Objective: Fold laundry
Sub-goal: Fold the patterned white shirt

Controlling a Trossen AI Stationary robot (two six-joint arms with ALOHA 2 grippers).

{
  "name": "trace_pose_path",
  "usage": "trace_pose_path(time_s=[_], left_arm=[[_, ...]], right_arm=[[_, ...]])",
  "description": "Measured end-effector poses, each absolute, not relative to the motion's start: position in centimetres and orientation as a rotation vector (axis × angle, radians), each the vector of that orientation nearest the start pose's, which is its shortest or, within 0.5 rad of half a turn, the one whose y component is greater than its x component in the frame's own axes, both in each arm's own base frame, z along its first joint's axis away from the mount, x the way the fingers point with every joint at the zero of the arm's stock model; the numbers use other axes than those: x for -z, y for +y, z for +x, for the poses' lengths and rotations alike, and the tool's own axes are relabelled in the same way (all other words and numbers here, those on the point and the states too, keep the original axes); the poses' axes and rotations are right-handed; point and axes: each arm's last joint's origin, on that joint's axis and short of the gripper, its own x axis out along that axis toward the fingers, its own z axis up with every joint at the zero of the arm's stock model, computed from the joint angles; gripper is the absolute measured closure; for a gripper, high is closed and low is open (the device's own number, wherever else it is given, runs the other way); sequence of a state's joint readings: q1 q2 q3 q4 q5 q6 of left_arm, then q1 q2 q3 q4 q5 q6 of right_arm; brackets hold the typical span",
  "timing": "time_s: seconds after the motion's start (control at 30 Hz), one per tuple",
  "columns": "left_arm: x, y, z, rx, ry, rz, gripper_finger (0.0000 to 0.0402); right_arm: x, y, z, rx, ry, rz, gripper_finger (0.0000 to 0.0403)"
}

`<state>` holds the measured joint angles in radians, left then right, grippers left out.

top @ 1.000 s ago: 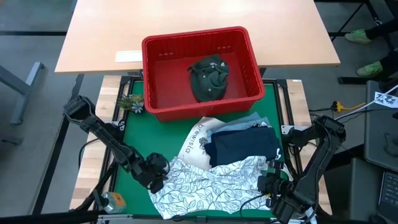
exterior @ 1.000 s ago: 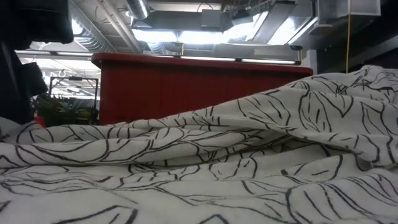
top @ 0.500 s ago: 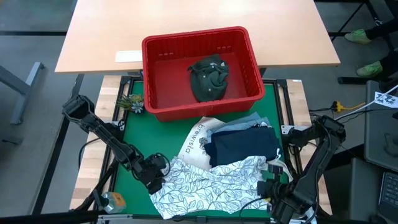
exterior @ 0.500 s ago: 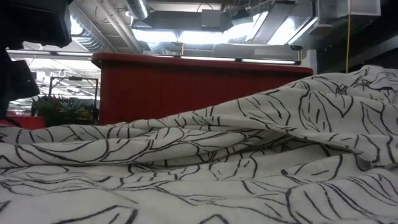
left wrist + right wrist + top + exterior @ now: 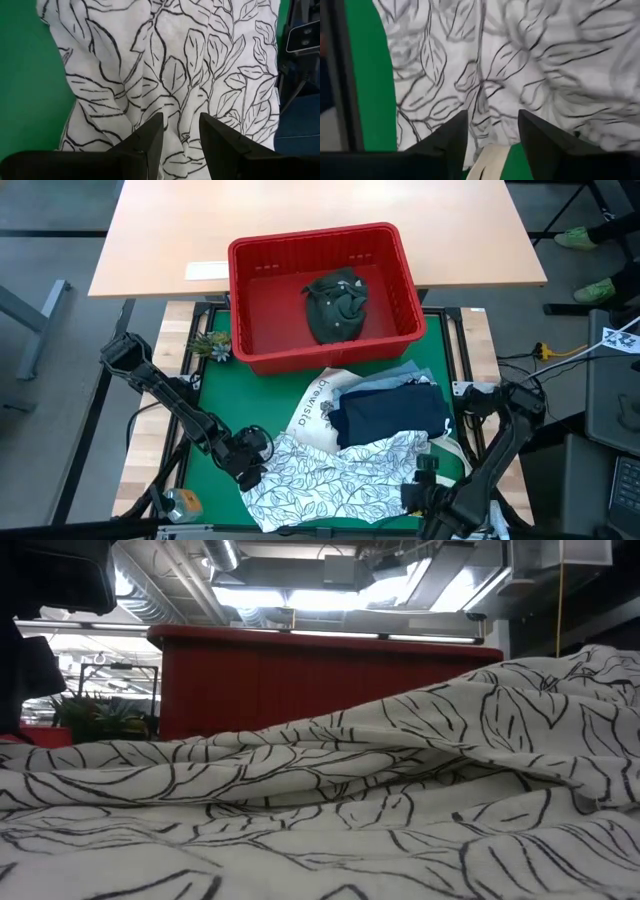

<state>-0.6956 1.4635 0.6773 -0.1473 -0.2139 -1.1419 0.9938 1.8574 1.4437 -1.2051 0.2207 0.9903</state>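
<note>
The leaf-print garment [image 5: 330, 475] lies rumpled and unfolded along the near edge of the green mat [image 5: 215, 415], so its fold looks barely begun. The left gripper [image 5: 252, 463] sits at the garment's left end and the right gripper [image 5: 418, 492] at its right end near the mat's near right corner; both have fingers parted over the cloth, holding nothing. Behind it, toward the mat's middle, a navy garment [image 5: 385, 420] and light blue ones [image 5: 385, 380] are stacked on a tote [image 5: 318, 408]. An olive garment [image 5: 336, 305] waits bunched in the red basket [image 5: 240, 300] at the far edge. Much of the work seems done.
</note>
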Motion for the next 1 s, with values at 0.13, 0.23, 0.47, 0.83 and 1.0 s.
trace_pose_path(time_s=[0.13,0.23,0.47,0.83,1.0], left_arm=[[-15.8,-16.5,20.7,-0.086,0.960,-0.639,0.0282],[-15.8,-16.5,20.7,-0.086,0.960,-0.638,0.0282],[-15.8,-16.5,20.7,-0.082,0.960,-0.629,0.0282],[-15.8,-16.4,20.7,-0.078,0.954,-0.611,0.0282],[-15.8,-16.4,20.7,-0.079,0.953,-0.612,0.0282]], right_arm=[[-20.2,27.9,19.8,0.141,1.490,-0.151,0.0222],[-19.7,27.4,20.0,0.146,1.548,-0.200,0.0222],[-19.7,27.0,20.2,0.127,1.629,-0.201,0.0222],[-16.9,25.6,19.1,0.163,1.691,-0.256,0.0222],[-16.6,25.5,19.0,0.170,1.697,-0.264,0.0246]])
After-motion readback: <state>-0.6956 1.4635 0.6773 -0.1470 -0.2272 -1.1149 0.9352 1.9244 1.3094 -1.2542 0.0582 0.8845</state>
